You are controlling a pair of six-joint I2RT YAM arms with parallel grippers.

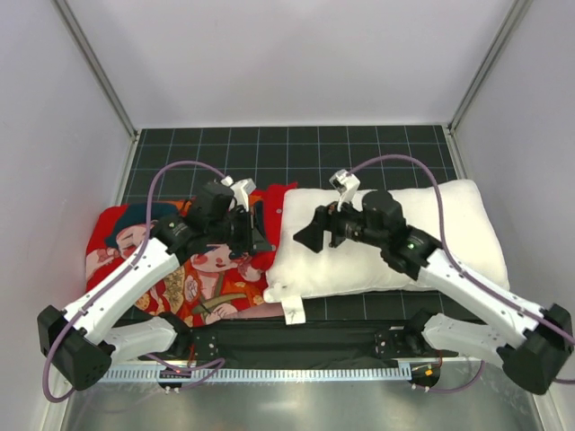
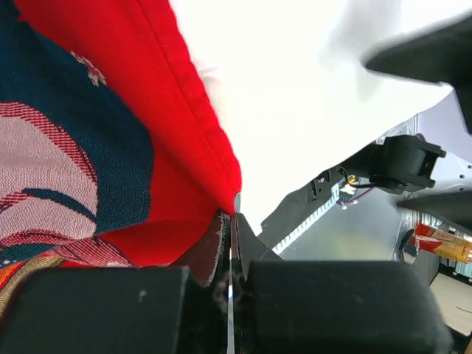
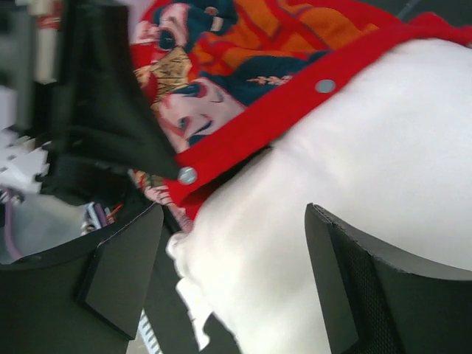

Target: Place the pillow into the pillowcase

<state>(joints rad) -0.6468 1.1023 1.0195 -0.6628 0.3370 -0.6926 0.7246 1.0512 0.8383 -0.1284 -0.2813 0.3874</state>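
Plump white stuffed pillow [image 1: 395, 238] lies on the right half of the dark gridded desk [image 1: 359, 148]. Floppy red pillowcase printed with cartoon faces [image 1: 180, 274] is spread on the left half. They meet mid-desk: the red hem laps over the pillow's left end, and nearly all of the pillow is outside the case. A small white tag [image 1: 294, 310] hangs at the pillow's near-left corner.

Left hand [image 2: 230, 214]: jaws shut on the pillowcase hem, pinching the red edge right beside the white fabric.

Right hand [image 3: 236, 287]: fingers spread wide, straddling the pillow's left end and gripping nothing. Silver snap studs [image 3: 324, 85] on the hem show just beyond it.

Step in hand, as I read it: take a fresh bite on the pillow and feed it leftward into the mouth.

Doing it well, my judgement:
- Close the right hand on a deep fold of stuffing, not the surface cloth, which would likely slip out.
- Hold the left pinch high and taut so the mouth gapes, since a slack hem will fold under the pillow.
- Push low and leftward, corner first.
- Watch the near corner, where the tag may snag on the hem.
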